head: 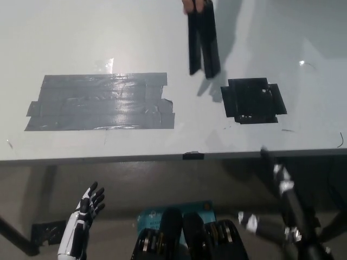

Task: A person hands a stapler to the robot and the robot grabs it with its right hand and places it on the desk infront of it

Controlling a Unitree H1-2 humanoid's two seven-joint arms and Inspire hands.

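A black stapler [203,43] hangs over the far side of the white desk [162,38], held at its top end by a person's hand [191,5] at the picture's upper edge. It casts a shadow on the desk beside it. My black right hand [276,203] is low at the bottom right, below the desk's near edge, fingers spread and holding nothing. It is far from the stapler. My white left hand [87,208] rests at the lower left, below the desk edge, fingers apart and empty.
A large patch of grey tape [100,103] covers the desk's left middle. A smaller black tape square [252,100] lies right of centre, just below the stapler. A small black tab [193,156] sits on the desk's near edge.
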